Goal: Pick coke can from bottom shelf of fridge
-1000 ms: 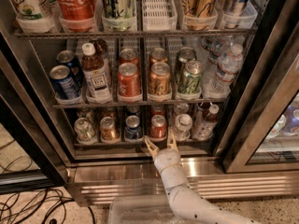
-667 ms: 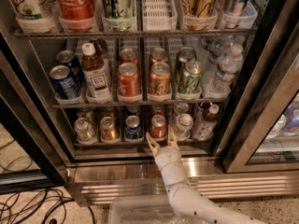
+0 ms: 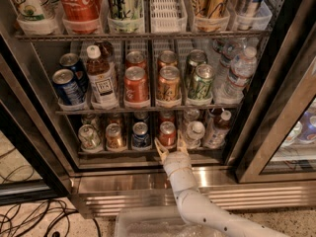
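Note:
The coke can [image 3: 167, 134], small and red with a silver top, stands at the front of the bottom shelf [image 3: 118, 153] of the fridge [image 3: 44, 127], in the fourth lane from the left. My gripper [image 3: 170, 144] is right in front of the can at the shelf's front rail. It is open, with one fingertip to each side of the can's base, and holds nothing. My white arm [image 3: 197, 206] rises from the lower right.
On the bottom shelf a blue can [image 3: 140, 135] stands left of the coke can and a clear bottle [image 3: 193, 134] right of it. The middle shelf [image 3: 148, 108] hangs close above. The open door frame [image 3: 269, 132] stands at right. A clear bin [image 3: 148, 226] sits below.
My gripper has moved a little forward, closer to the coke can. The cans have not moved.

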Motion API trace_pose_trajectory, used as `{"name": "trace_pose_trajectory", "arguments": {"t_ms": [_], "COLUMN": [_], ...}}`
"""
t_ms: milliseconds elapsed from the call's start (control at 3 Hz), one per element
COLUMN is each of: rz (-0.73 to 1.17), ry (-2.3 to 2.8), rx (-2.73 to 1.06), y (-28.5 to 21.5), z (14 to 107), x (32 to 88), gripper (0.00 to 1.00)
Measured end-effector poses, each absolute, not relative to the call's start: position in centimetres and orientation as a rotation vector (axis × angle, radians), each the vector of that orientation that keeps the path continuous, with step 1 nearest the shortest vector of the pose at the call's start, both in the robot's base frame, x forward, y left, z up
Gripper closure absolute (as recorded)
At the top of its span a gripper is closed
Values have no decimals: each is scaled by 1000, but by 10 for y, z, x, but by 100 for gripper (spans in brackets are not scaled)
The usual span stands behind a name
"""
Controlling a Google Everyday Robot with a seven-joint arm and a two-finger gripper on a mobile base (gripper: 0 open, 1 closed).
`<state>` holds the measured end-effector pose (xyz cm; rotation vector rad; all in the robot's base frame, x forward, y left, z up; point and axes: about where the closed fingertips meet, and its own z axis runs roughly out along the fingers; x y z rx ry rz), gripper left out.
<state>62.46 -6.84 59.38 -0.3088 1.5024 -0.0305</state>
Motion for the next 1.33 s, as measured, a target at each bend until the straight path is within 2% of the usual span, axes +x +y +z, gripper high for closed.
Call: {"name": "trace_pose_trajectory", "arguments": {"t_ms": [667,1000,1333], "rz": [-1,25,69], "ry": [1527,1547,1578], "rx": [-309,-311,-320], "y": [-60,-61,-62], "z": [589,587,586], "x": [632,634,634], "gripper": [39,55,76]}}
